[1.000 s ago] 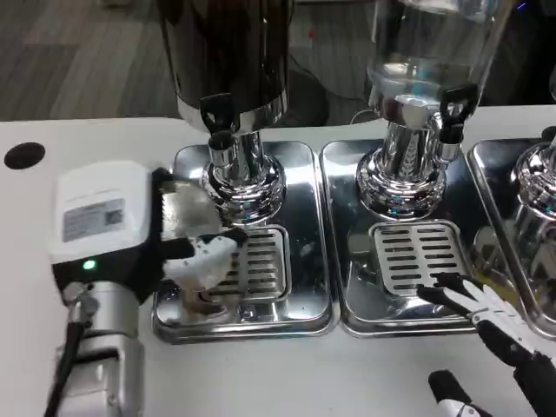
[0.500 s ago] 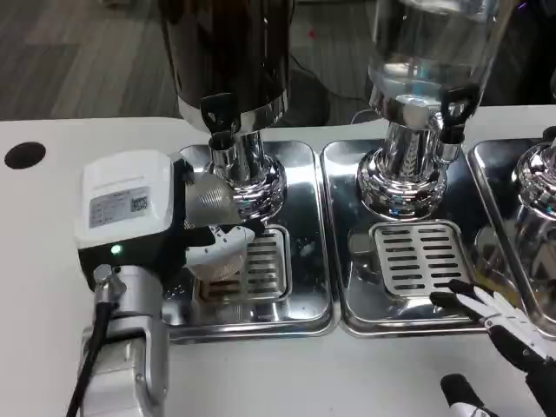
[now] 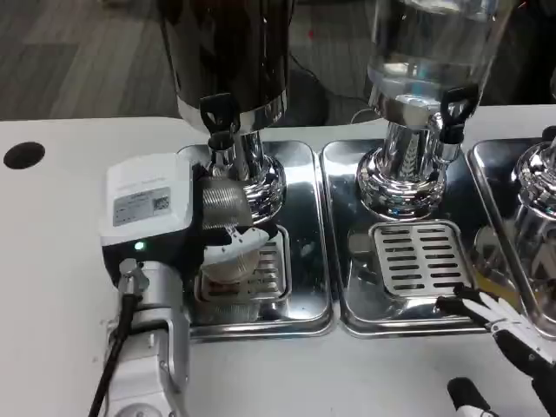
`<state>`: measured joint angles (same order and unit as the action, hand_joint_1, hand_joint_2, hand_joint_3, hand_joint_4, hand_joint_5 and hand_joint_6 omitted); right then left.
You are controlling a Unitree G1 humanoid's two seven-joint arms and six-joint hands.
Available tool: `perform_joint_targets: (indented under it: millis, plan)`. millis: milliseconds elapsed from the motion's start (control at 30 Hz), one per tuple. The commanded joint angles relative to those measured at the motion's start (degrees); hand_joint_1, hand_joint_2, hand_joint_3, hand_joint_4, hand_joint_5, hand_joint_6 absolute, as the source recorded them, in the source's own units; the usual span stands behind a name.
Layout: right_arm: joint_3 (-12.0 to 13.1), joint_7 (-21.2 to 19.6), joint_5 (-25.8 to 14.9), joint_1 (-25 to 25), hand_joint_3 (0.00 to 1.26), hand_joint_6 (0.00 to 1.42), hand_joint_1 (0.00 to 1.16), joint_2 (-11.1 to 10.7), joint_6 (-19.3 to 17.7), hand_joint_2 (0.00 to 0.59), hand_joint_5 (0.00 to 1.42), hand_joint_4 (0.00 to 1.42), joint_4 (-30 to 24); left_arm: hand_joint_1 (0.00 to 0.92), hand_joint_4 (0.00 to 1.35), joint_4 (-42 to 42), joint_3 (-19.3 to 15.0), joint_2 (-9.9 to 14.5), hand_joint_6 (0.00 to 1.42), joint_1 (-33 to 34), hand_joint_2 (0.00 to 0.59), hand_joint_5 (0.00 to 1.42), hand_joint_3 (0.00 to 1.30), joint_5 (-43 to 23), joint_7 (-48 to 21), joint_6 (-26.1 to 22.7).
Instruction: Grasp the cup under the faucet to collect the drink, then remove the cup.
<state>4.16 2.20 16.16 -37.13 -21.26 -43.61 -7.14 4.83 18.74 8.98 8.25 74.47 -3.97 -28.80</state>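
My left hand (image 3: 178, 221) grips a clear ribbed cup (image 3: 224, 201) and holds it over the left drip tray (image 3: 300, 261), just below the black faucet (image 3: 217, 113) of the dark dispenser (image 3: 228, 52). The cup leans toward the chrome base. Fingers (image 3: 239, 241) wrap the cup's middle, leaving its bottom showing. My right hand (image 3: 512, 334) is at the lower right, fingers spread, holding nothing, by the front edge of the middle tray.
A second dispenser (image 3: 417, 78) with a clear tank stands on the middle tray (image 3: 408, 261), with a slotted grate. A third chrome base (image 3: 539, 187) is at the right edge. A black hole (image 3: 23, 155) marks the table at left.
My left hand has moved right and toward the dispenser with the cup, bringing it under the faucet. My right hand has drifted slightly down and right.
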Motion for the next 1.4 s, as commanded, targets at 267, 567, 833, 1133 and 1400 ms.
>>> perform_joint_targets:
  millis: [267, 567, 833, 1133, 1400]
  plan:
    - [1.0, 1.6, -2.3, 1.2, 0.2, 0.0, 0.46, -1.2, -1.2, 0.372, 0.04, 0.09, 1.9, 0.334, 0.57, -3.9, 1.2, -1.3, 0.94, 5.1, 0.108, 0.79, 0.5, -0.8, 3.2, -1.1]
    - [1.2, 2.0, -3.3, 2.1, 0.2, 0.0, 0.47, -1.6, -1.4, 0.371, 0.04, 0.09, 3.1, 0.257, 0.53, -6.2, 2.2, -1.5, 0.92, 6.6, 0.075, 0.76, 0.45, -1.9, 3.5, -1.6]
    - [1.3, 2.1, -3.5, 2.7, 0.2, 0.0, 0.47, -1.6, -1.5, 0.371, 0.04, 0.1, 3.6, 0.136, 0.45, -6.9, 2.7, -1.1, 0.87, 7.2, 0.05, 0.71, 0.37, -3.0, 2.9, -2.3]
    - [0.7, 2.2, -3.3, 3.0, 0.21, 0.0, 0.47, -1.2, -1.4, 0.371, 0.05, 0.1, 3.9, 0.106, 0.39, -5.4, 2.7, 0.0, 0.84, 6.5, 0.05, 0.67, 0.35, -3.5, 2.5, -2.5]
    - [0.2, 2.4, -3.2, 3.1, 0.21, 0.0, 0.47, -0.9, -1.0, 0.371, 0.05, 0.09, 3.3, 0.075, 0.28, 1.2, 1.8, 1.9, 0.81, 3.0, 0.038, 0.6, 0.3, -4.4, 2.1, -2.3]
